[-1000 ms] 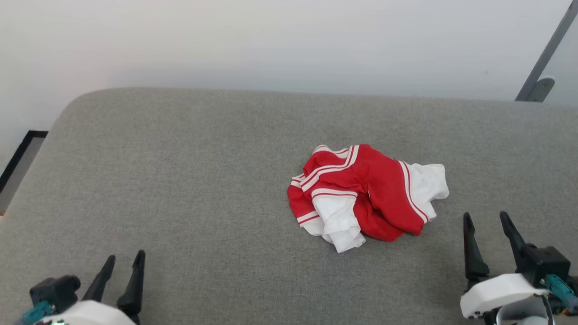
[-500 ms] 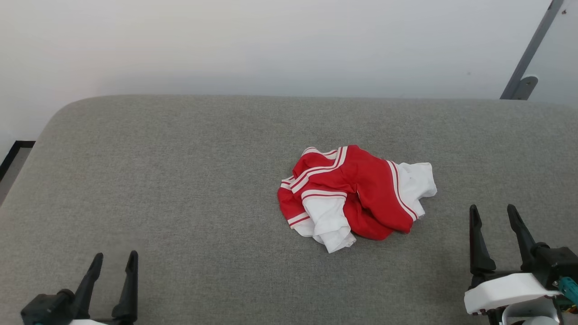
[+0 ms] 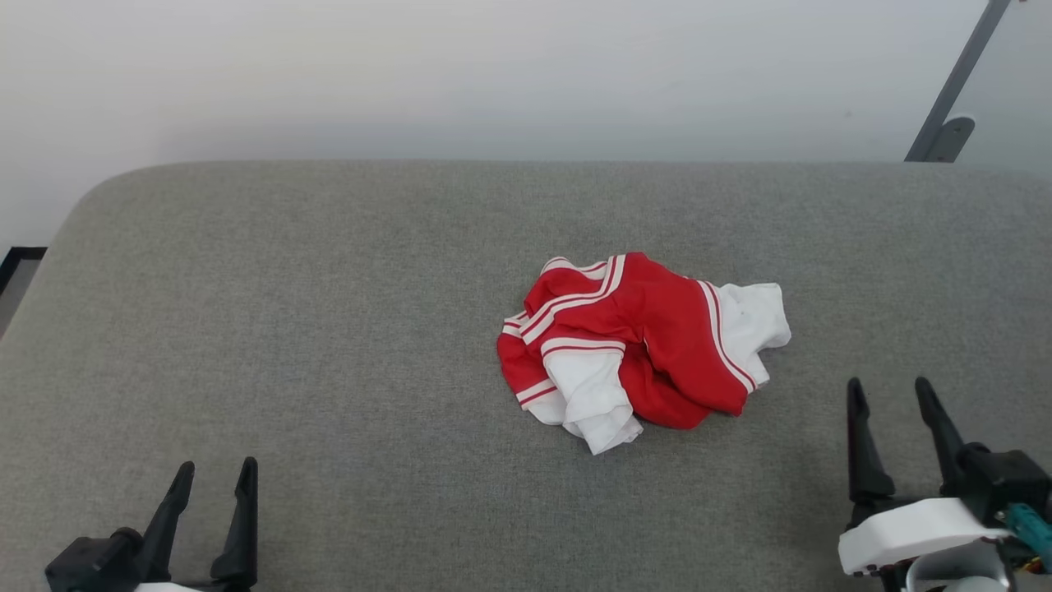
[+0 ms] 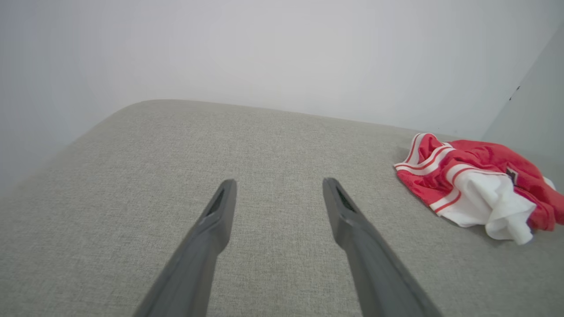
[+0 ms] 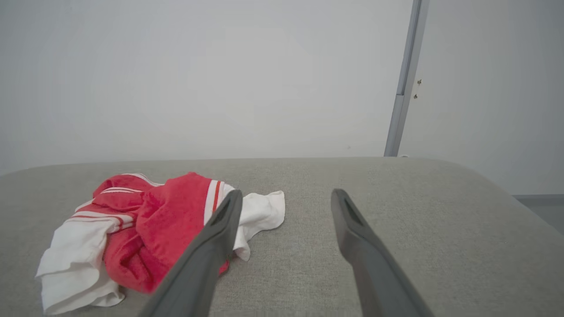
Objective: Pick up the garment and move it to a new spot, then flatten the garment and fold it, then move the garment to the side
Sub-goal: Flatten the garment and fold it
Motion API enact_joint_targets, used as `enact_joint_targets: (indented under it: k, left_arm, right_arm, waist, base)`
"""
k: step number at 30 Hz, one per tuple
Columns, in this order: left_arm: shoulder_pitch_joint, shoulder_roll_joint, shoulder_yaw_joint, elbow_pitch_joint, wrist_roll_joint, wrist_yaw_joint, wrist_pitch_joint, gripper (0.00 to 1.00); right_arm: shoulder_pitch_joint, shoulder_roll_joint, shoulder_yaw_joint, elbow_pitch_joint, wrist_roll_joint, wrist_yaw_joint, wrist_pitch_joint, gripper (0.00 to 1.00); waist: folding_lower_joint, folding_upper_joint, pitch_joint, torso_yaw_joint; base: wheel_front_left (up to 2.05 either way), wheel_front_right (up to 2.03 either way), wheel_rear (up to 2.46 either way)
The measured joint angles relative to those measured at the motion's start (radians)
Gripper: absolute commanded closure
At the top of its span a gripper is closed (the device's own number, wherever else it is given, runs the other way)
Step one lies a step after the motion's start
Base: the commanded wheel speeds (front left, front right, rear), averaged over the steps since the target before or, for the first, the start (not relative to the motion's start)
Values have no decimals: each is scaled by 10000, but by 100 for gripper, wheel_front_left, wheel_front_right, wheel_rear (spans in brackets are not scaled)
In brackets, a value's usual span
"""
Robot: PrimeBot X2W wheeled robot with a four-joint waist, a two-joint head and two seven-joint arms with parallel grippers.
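Observation:
The garment (image 3: 649,345) lies crumpled in a heap on the grey cushioned surface (image 3: 329,312), red with white sleeves and striped trim; its lettering is mostly hidden in the folds. It also appears at the right of the left wrist view, garment (image 4: 476,185), and at the lower left of the right wrist view, garment (image 5: 145,229). My left gripper (image 3: 215,472) hangs open at the lower left, far from the cloth. My right gripper (image 3: 889,386) stands open just right of and nearer than the heap, holding nothing.
A pale wall rises behind the surface's rounded far edge. A grey metal bracket (image 3: 945,99) leans at the upper right. The surface's left corner curves off near a dark-framed floor strip (image 3: 12,263). Bare grey fabric spreads left of the heap.
The whole head view has shifted, so the camera moved. The garment keeps its shape and place on the surface. Both grippers stay open and low.

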Motion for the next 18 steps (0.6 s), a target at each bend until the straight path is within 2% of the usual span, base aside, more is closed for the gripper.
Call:
enact_joint_targets:
  k: [5, 8, 12, 18]
  left_arm:
    - [-255, -222, -178, 2, -13, 0, 0, 0]
    - [-466, -393, -368, 8, -59, 0, 2, 0]
    - [-748, -506, -623, 128, -138, 0, 0, 0]
    - [-1330, -568, -1057, 284, -378, 0, 0, 0]
  right_arm:
    - [-518, -42, 119, 784, -441, 0, 255, 0]
    - [-1353, -537, 403, 1047, -652, 0, 1081, 0]
    - [-2657, -1517, 888, 1321, -489, 0, 2905, 0]
    - [-4231, -2938, 1724, 2082, 677, 0, 6500, 0]
  waist:
    - [0, 0, 296, 125]
    - [0, 0, 565, 281]
    - [0, 0, 985, 518]
    - [0, 0, 1665, 991]
  base:
    - [0, 0, 0]
    - [0, 0, 0]
    - [0, 0, 0]
    - [0, 0, 0]
